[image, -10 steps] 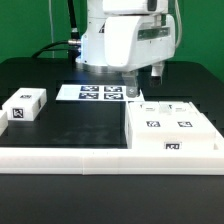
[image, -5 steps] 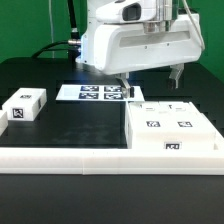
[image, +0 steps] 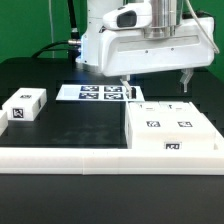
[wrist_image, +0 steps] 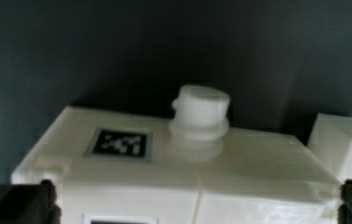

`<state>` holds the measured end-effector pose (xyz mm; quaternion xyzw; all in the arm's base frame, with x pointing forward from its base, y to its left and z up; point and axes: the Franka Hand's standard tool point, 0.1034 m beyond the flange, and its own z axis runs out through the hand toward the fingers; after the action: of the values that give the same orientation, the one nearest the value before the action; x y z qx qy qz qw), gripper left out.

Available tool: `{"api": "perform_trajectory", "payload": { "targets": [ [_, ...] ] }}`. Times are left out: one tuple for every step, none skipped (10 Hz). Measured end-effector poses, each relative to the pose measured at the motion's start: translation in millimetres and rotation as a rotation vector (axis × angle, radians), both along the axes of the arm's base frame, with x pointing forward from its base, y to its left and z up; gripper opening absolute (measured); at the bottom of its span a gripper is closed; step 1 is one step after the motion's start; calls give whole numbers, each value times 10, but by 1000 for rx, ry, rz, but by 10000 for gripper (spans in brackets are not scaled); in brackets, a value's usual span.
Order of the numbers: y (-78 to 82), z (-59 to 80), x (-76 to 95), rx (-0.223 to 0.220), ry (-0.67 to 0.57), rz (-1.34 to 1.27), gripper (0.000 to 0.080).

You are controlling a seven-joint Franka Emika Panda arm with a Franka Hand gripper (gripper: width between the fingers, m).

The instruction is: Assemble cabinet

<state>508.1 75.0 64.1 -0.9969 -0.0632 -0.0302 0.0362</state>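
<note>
Hovering my gripper (image: 156, 80) over the cabinet (image: 172, 128), jaws spread wide; small tagged block (image: 25, 104) sits well apart from it.

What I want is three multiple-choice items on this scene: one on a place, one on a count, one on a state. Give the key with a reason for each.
1. Where does the small tagged block lie?
A. At the exterior view's left, apart from the cabinet
B. On top of the cabinet
C. Between the gripper's fingers

2. How many tags does the marker board carry?
A. Two
B. Four
C. Six

3. In what state is the gripper?
A. Shut on the small tagged block
B. Shut on the cabinet
C. Open, holding nothing

Key:
1 A: dark table surface shows between the block and the cabinet.
2 B: the board shows two rows of two tags.
3 C: the fingers stand wide apart over the cabinet, with nothing between them.
</note>
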Motion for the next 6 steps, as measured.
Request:
{"api": "perform_trajectory", "payload": {
  "targets": [
    [41, -16, -19, -7, 7, -68, 797],
    [88, -43, -53, -11, 11, -102, 797],
    [87, -70, -78, -5, 15, -158, 797],
    [65, -86, -73, 15, 15, -227, 797],
    [92, -83, -72, 23, 18, -270, 797],
    [97, -83, -73, 23, 18, -268, 797]
  ]
}}
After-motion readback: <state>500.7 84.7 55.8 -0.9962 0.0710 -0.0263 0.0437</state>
